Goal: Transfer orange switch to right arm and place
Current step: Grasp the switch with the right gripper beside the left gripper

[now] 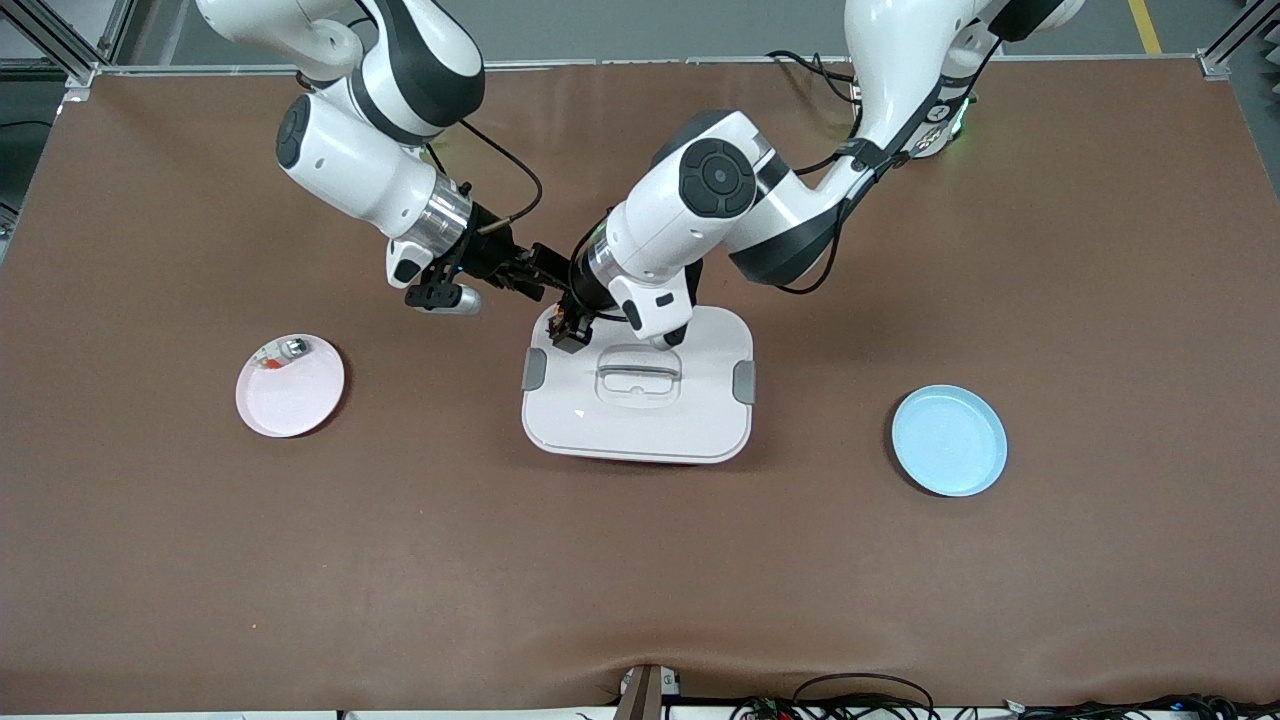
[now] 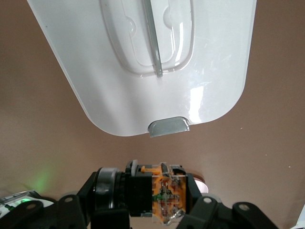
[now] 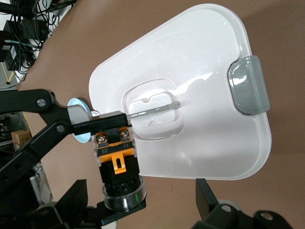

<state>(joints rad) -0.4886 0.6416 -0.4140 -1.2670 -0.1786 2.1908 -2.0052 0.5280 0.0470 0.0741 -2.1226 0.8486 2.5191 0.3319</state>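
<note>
The orange switch, a black block with an orange and clear section, is clamped in my left gripper. It hangs over the corner of the white lid toward the right arm's end. In the left wrist view the fingers of the left gripper press on the switch from both sides. My right gripper is level with it and open. In the right wrist view the switch's round end lies between the wide-apart fingers of the right gripper, close to one finger.
The white lid with grey side clips lies at the table's middle. A pink plate toward the right arm's end holds a small silver-and-red piece. A light blue plate lies toward the left arm's end.
</note>
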